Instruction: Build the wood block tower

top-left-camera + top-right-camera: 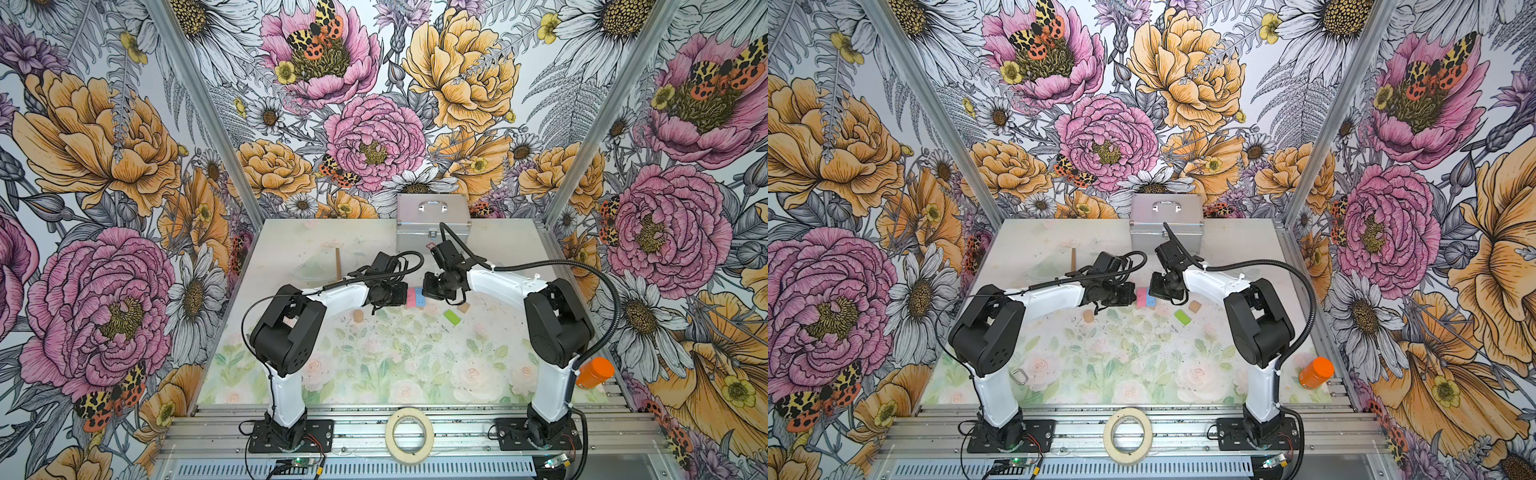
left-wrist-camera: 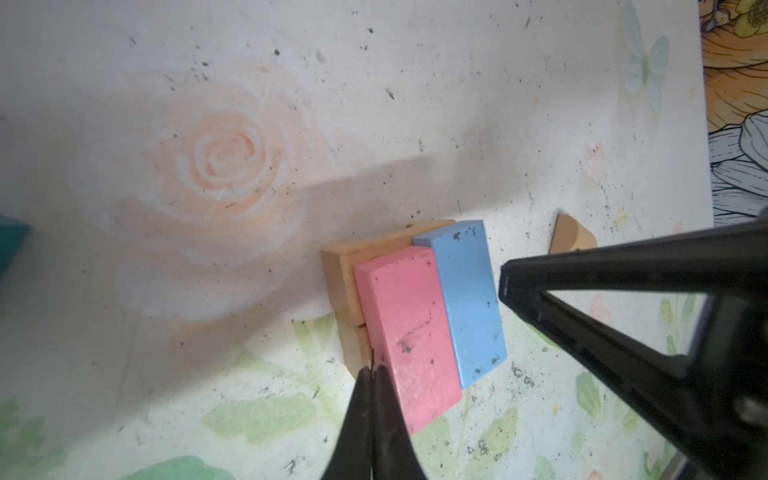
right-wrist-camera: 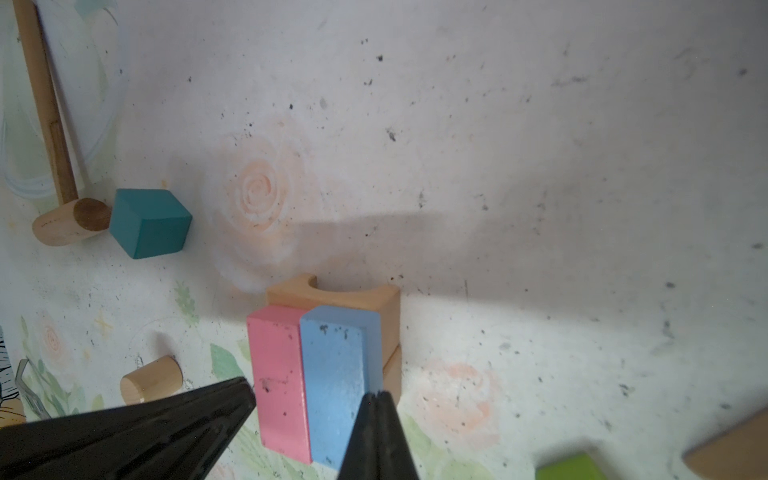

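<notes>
The surface (image 1: 374, 365) is carrying the tower (image 1: 415, 298) near its middle: tan blocks (image 2: 343, 274) lying under a pink brick (image 2: 409, 336) and a blue brick (image 2: 469, 299), set side by side with long axes running near to far. The left claw (image 2: 373, 369), tips together and empty, is standing at the pink flank. The right claw (image 3: 376, 394), likewise pinched, is standing at the blue flank, so the stack is lying between them, about equally near both arms. A green brick (image 1: 452, 317) and a cylinder (image 1: 358, 316) are lying loose nearby.

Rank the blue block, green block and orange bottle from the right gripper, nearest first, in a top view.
1. Blue block, at the right gripper's tips.
2. Green block, loose, to the right.
3. Orange bottle, front right corner.
</notes>
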Robot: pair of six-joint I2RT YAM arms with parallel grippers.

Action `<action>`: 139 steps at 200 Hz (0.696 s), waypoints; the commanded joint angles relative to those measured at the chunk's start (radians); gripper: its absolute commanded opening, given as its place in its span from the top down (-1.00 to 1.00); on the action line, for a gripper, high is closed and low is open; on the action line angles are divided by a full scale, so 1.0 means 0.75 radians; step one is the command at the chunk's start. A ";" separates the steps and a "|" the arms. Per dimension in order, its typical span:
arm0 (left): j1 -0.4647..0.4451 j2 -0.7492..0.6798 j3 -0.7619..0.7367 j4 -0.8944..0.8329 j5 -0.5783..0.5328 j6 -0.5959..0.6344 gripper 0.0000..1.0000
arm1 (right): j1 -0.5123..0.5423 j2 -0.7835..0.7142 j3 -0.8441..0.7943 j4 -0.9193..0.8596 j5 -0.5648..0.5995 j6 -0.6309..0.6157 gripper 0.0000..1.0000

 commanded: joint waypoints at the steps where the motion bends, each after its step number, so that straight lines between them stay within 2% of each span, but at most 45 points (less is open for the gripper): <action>1: 0.016 0.008 0.030 0.000 -0.004 0.018 1.00 | -0.008 0.027 0.031 0.024 0.008 -0.001 1.00; 139: 0.016 0.000 0.027 0.000 -0.006 0.019 1.00 | -0.013 0.003 0.015 0.023 0.024 -0.001 1.00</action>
